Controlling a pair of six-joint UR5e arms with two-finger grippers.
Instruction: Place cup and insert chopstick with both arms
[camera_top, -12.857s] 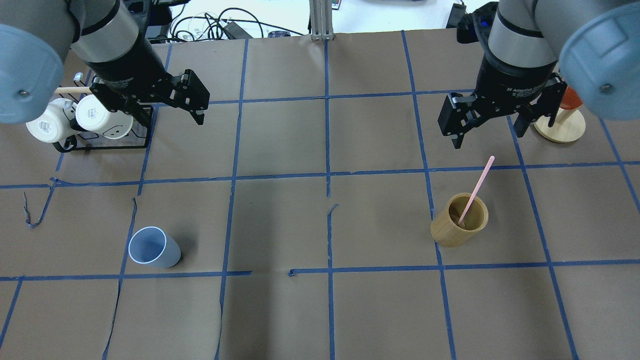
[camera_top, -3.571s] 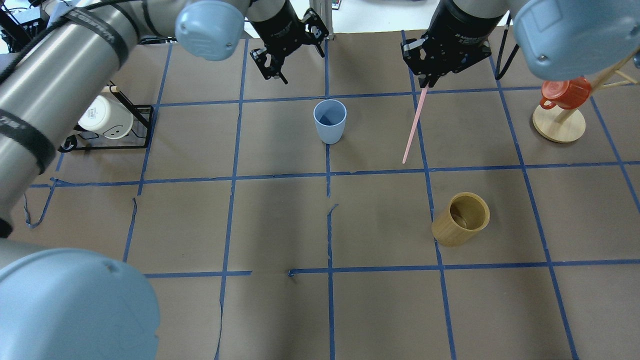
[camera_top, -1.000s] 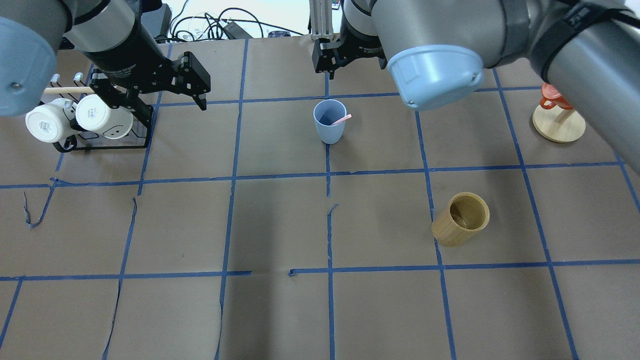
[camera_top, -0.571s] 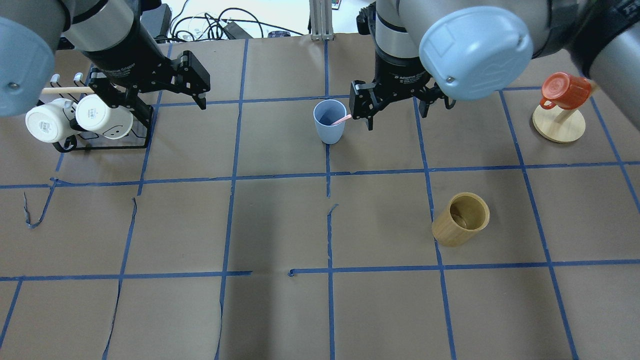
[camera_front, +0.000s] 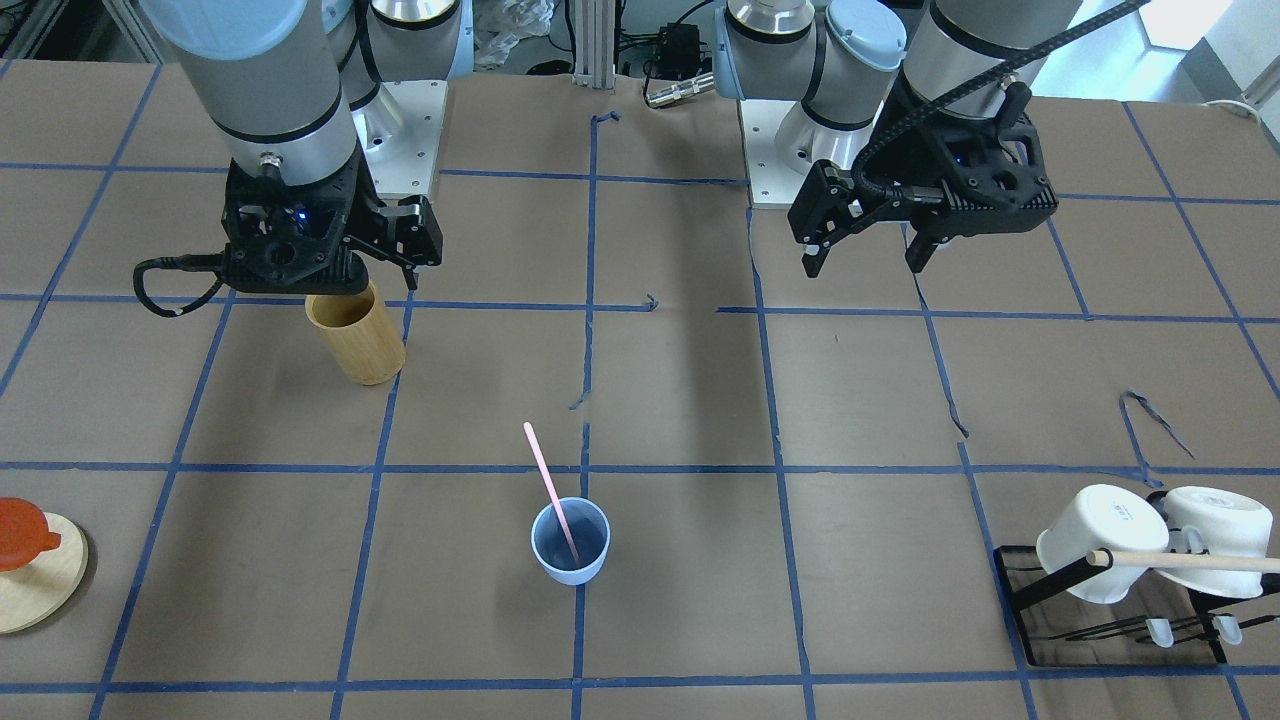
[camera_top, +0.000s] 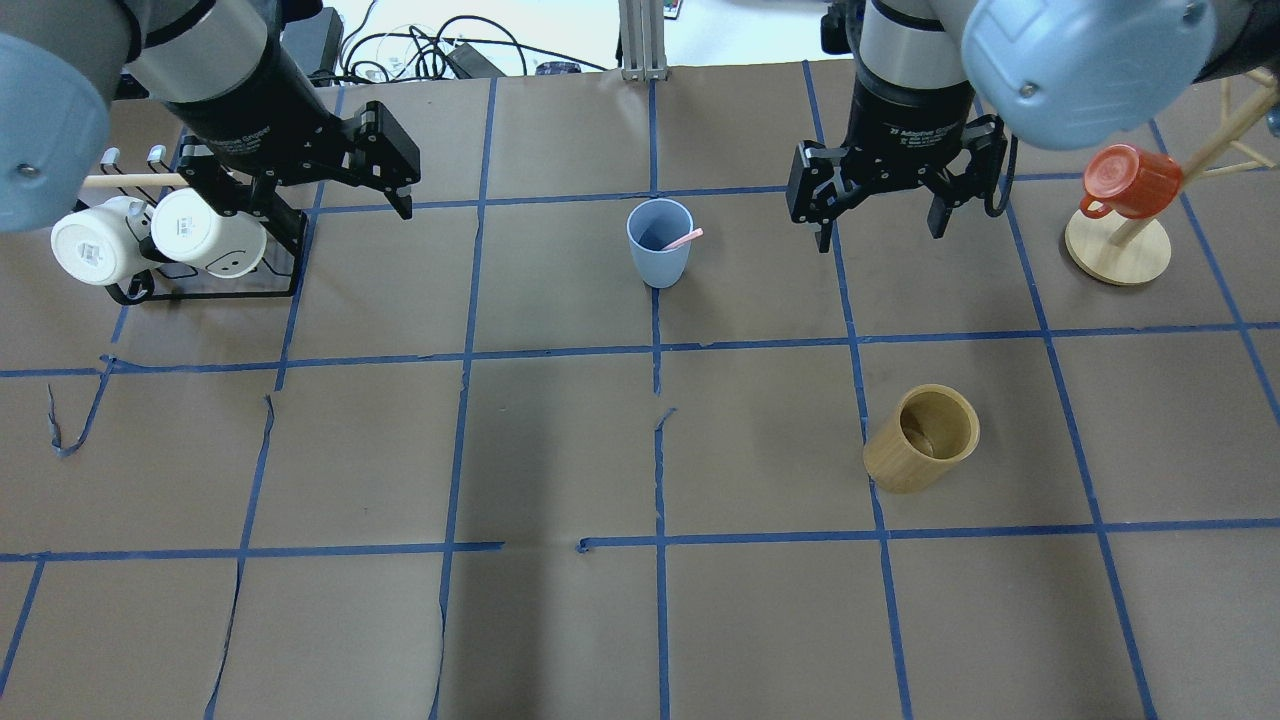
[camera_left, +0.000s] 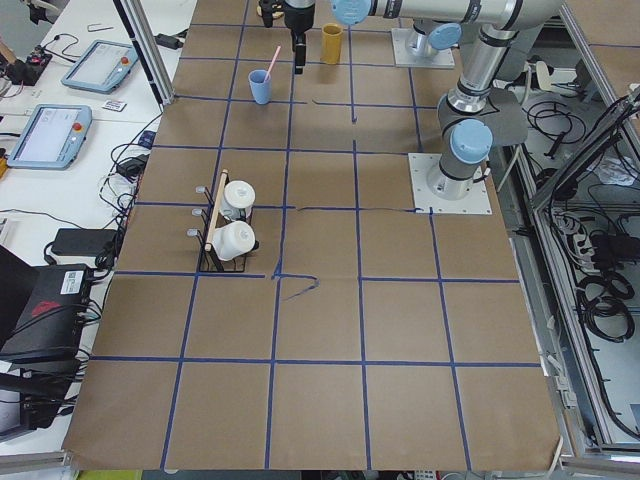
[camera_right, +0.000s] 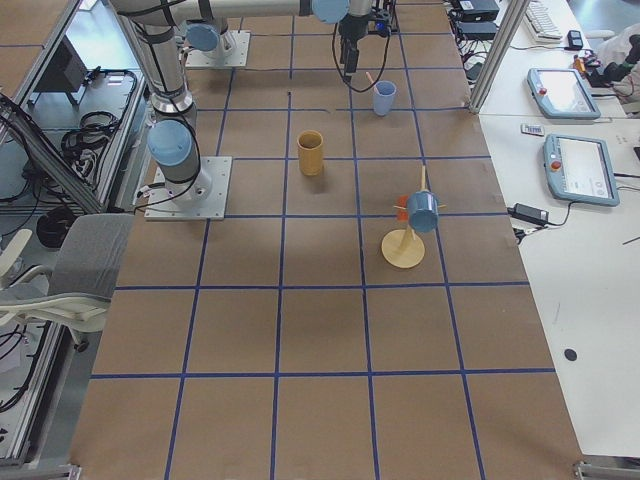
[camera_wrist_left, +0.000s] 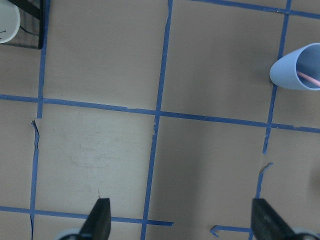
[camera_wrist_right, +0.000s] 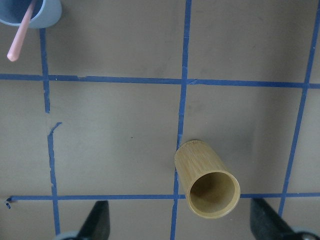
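Overhead exterior: right gripper (camera_top: 880, 235), splayed empty, leaves blue cup (camera_top: 660, 250).
Pink chopstick (camera_top: 685, 239) stays inside; left gripper (camera_front: 865, 262) likewise splayed. Task apparently done.

Silver-grey tubular left arm (camera_top: 205, 50) and right arm (camera_top: 905, 45) carry pale blue joint caps (camera_top: 1080, 50); above the black fingers (camera_top: 815, 205), black housings (camera_top: 905, 140) bear white lettering (camera_top: 912, 130); a black cable (camera_front: 139, 278) loops beside the right gripper (camera_top: 880, 238).

— Where is the left gripper (camera_front: 862, 260) hanging?
— Well left of the light blue plastic cup (camera_top: 660, 245), jaws gaping, pointing downward.
— The right gripper (camera_top: 880, 228)?
— Hovering nearer, on its right, likewise gaping.
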